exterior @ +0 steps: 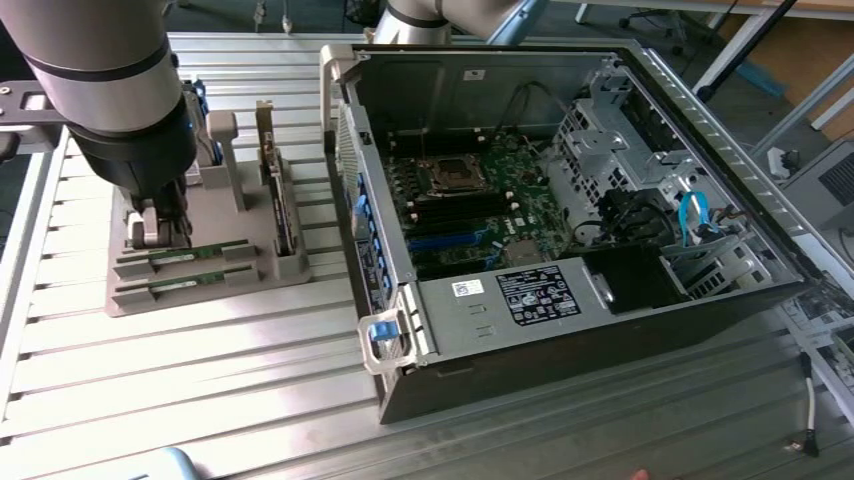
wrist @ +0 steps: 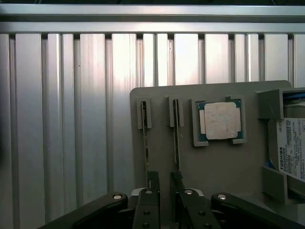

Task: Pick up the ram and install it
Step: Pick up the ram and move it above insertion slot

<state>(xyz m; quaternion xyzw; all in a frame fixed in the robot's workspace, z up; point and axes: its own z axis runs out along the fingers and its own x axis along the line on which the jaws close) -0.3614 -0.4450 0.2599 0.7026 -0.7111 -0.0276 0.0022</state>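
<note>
Chassis [exterior: 454, 100], one, lies open well off to the side of my gripper [wrist: 164, 183]. One grey tray [wrist: 214, 167] sits directly beneath the gripper. I count two sticks on it: the ram [wrist: 145, 143] and a twin stick [wrist: 176, 143], each on edge in its slot, running out from just under my fingertips [wrist: 152, 180]. The jaws are nearly closed and grip nothing; I cannot tell whether they touch. One processor [wrist: 220, 120] lies further out, beside the twin stick.
</note>
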